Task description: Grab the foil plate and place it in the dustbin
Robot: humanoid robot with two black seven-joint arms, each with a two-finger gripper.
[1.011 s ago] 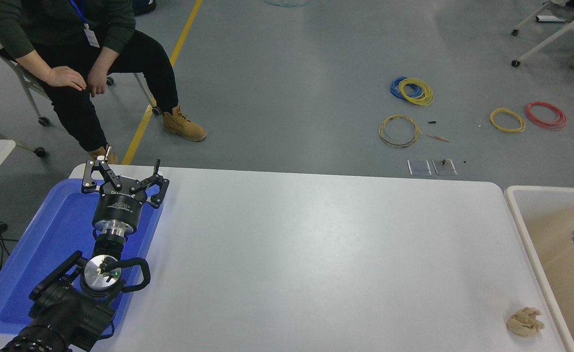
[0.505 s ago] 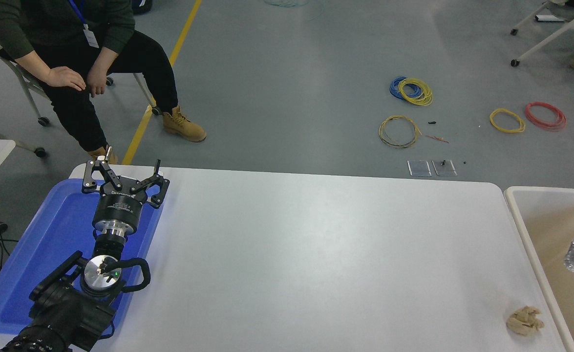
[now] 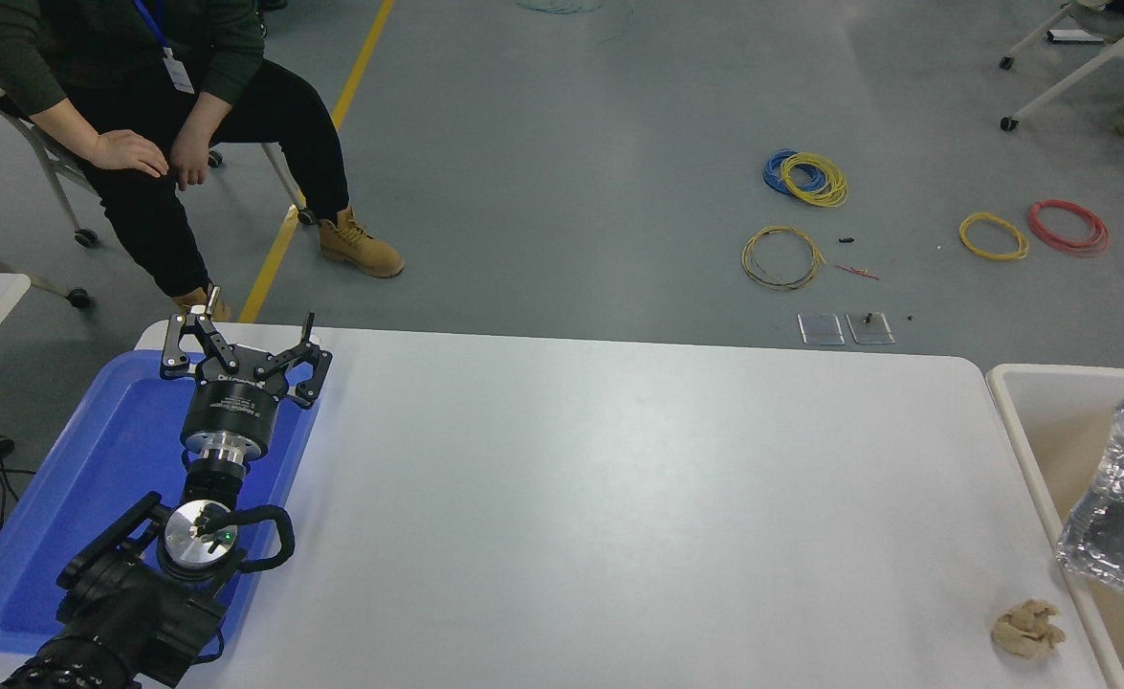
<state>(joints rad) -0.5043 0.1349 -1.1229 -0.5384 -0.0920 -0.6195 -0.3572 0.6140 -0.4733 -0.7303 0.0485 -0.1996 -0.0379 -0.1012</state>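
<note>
The foil plate [image 3: 1118, 498], shiny and wrinkled, hangs tilted at the picture's right edge. It is over the dustbin [image 3: 1016, 421], and its lower left corner reaches the bin's left rim. A dark shape shows against the plate's middle near the picture edge; I cannot make out whether it is my right gripper or what holds the plate. The dustbin, with a cream rim and a tan inside, stands against the table's right end. My left gripper [image 3: 241, 330] is parked open above the far end of the blue tray at the lower left.
A blue tray [image 3: 93, 478] lies at the table's left end under the left arm. A small beige tissue wad [image 3: 1027, 629] sits near the table's front right corner. A seated person is at the far left. Wire coils lie on the floor beyond the table.
The foil plate has come in from the right edge, moving left and down over the dustbin, with far more of it in view. The left arm has not moved.
</note>
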